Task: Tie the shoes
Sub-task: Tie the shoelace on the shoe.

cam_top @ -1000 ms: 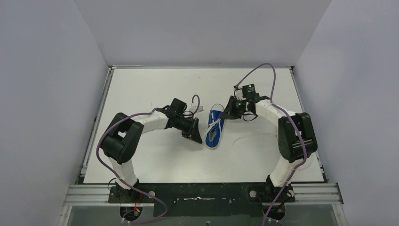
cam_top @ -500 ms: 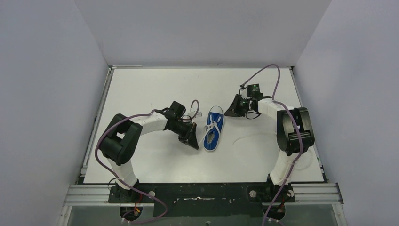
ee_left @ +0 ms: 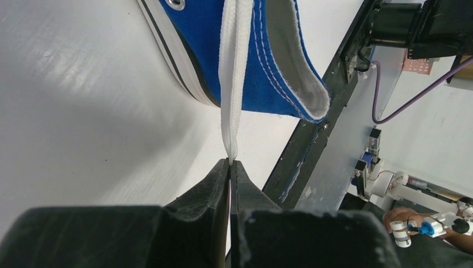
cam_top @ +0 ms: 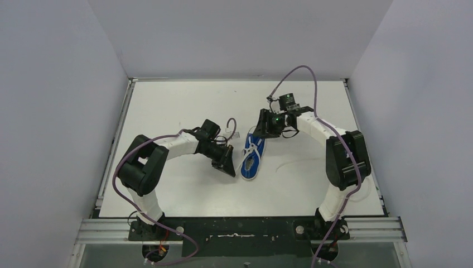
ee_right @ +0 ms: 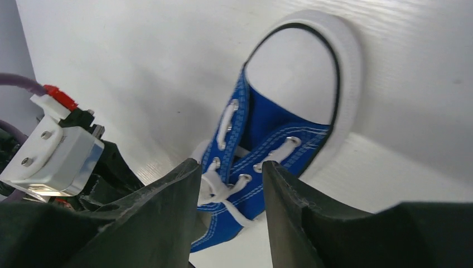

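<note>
One blue sneaker (cam_top: 252, 157) lies near the middle of the table (cam_top: 178, 106), between the two arms, toe pointing away from their bases; I see no second shoe. A flat white lace (ee_left: 230, 84) runs from its side, drawn straight, to the left gripper (ee_left: 230, 163), whose jaws are pressed together on the lace's tip; the hold is right at the end, so a hard pull could slip it out. To do this step well, I'd say, the left arm should hold that strand taut and low while the other takes the loose crossing (ee_right: 215, 187) by the upper eyelets; come down square, so a finger goes each side of one strand, not the tongue. The right gripper (ee_right: 230, 167) hangs over the lacing, jaws partly spread, gripping nothing; whether they touch the canvas I cannot tell.
</note>
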`<action>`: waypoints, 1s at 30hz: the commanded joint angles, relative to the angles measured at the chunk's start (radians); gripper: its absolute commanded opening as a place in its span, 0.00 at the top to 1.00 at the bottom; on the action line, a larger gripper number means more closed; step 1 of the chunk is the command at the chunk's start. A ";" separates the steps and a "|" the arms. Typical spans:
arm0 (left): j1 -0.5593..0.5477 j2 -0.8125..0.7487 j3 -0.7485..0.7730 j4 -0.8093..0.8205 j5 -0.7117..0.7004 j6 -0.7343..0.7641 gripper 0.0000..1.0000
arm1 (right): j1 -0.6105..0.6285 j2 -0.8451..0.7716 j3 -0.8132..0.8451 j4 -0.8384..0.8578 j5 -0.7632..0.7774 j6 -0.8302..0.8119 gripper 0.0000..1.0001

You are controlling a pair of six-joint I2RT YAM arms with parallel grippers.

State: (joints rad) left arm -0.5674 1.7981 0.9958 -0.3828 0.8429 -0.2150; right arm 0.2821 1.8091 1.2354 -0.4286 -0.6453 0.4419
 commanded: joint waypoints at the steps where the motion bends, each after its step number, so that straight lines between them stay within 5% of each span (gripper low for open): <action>1: 0.004 -0.031 0.038 -0.001 0.045 0.015 1.00 | 0.109 -0.048 0.072 -0.101 0.133 -0.060 0.56; 7: 0.001 -0.037 0.029 0.016 0.045 0.009 1.00 | 0.171 -0.011 0.134 -0.171 0.213 -0.122 0.65; 30: 0.001 -0.046 0.009 0.045 0.053 -0.001 1.00 | 0.283 0.066 0.264 -0.307 0.357 -0.257 0.65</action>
State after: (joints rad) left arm -0.5678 1.7977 0.9958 -0.3691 0.8509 -0.2226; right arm 0.5537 1.8591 1.4445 -0.7235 -0.3355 0.2131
